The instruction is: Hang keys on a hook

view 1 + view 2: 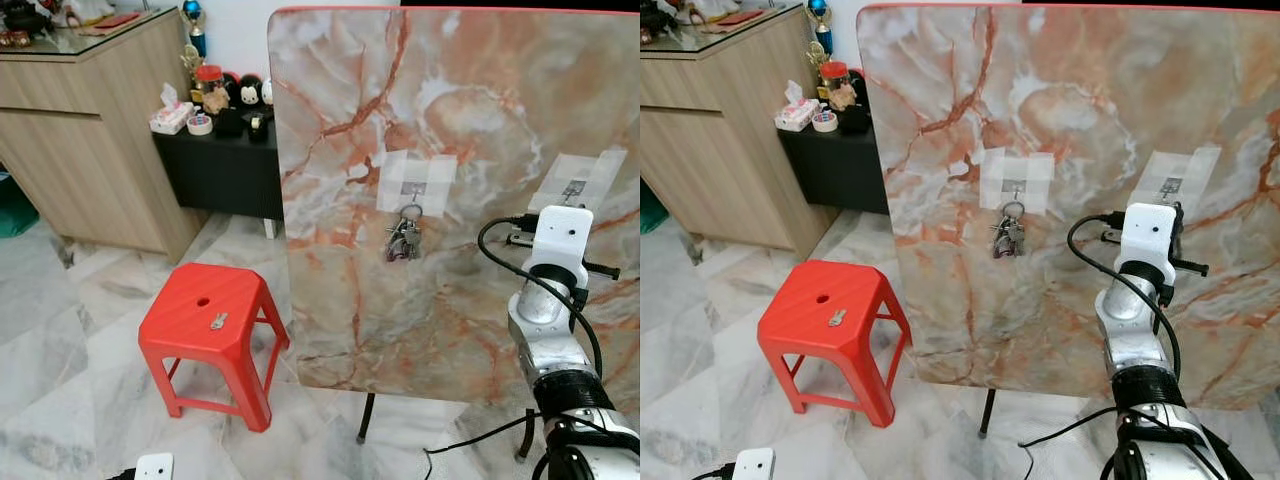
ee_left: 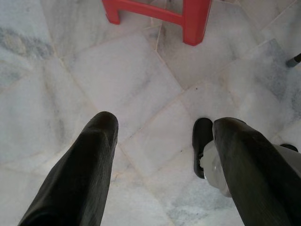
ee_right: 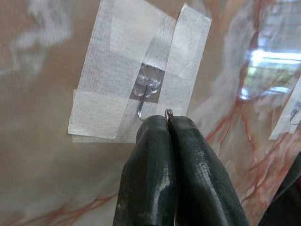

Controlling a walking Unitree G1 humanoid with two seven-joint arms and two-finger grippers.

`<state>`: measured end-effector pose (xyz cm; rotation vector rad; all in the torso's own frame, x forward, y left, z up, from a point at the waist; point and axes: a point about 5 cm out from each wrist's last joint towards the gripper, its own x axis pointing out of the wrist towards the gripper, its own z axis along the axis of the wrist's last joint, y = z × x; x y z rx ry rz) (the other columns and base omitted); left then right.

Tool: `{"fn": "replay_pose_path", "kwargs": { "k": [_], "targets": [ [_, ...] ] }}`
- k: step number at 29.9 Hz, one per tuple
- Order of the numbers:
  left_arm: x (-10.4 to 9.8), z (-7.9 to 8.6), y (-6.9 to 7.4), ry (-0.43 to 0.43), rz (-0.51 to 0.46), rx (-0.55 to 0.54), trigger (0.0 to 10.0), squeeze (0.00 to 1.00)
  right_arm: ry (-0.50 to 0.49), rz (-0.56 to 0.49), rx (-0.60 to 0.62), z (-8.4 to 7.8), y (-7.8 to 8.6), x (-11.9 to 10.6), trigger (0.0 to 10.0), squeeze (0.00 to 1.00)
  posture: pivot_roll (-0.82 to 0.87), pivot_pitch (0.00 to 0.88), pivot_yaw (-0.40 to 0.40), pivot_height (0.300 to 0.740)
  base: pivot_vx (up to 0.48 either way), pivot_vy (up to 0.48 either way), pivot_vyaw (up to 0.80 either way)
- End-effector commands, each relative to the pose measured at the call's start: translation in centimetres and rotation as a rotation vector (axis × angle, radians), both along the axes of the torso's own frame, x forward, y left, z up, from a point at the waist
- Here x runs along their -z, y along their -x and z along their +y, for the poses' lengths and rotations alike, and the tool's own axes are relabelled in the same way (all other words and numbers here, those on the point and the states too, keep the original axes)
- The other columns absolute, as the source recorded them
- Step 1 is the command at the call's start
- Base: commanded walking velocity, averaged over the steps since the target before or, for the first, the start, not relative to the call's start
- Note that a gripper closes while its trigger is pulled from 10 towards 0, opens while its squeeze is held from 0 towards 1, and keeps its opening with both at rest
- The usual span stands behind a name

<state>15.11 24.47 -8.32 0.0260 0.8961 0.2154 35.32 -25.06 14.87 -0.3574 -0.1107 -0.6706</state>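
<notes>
An upright marble-patterned board [image 1: 460,120] carries two taped hooks. A bunch of keys [image 1: 404,238] hangs from the left hook [image 1: 411,190]. My right arm [image 1: 556,250] is raised in front of the right hook [image 1: 573,187]. In the right wrist view, my right gripper [image 3: 168,121] is shut, with a small metal ring [image 3: 168,113] poking out between the fingertips, just beside the bare wire hook [image 3: 144,100]. A single key [image 1: 218,321] lies on the red stool [image 1: 180,325]. My left gripper [image 2: 160,136] hangs open over the marble floor.
A wooden cabinet [image 1: 80,140] and a low black table [image 1: 225,170] with small items stand at the back left. The board's thin stand legs [image 1: 366,420] and a black cable [image 1: 470,435] are on the floor below it. A black foot [image 2: 202,146] is near the left gripper.
</notes>
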Motion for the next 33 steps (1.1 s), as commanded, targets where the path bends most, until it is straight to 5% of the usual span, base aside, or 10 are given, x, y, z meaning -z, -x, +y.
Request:
{"fn": "replay_pose_path", "kwargs": {
  "k": [1, 33],
  "targets": [
    [0.18, 0.08, 0.40, -0.001, 0.023, -0.008, 10.0, 0.00, 0.003, -0.012, 0.013, -0.29, -0.32, -0.72, 10.0, 0.00, 0.02, 0.000, -0.010, 0.740, 0.000, 0.000, 0.00],
    [0.13, -0.75, -0.29, -0.001, 0.003, -0.012, 10.0, 0.00, 0.021, 0.009, 0.007, -0.49, -1.14, -1.25, 10.0, 0.00, 0.03, 0.000, -0.010, 0.740, 0.000, 0.000, 0.00]
  ]
}}
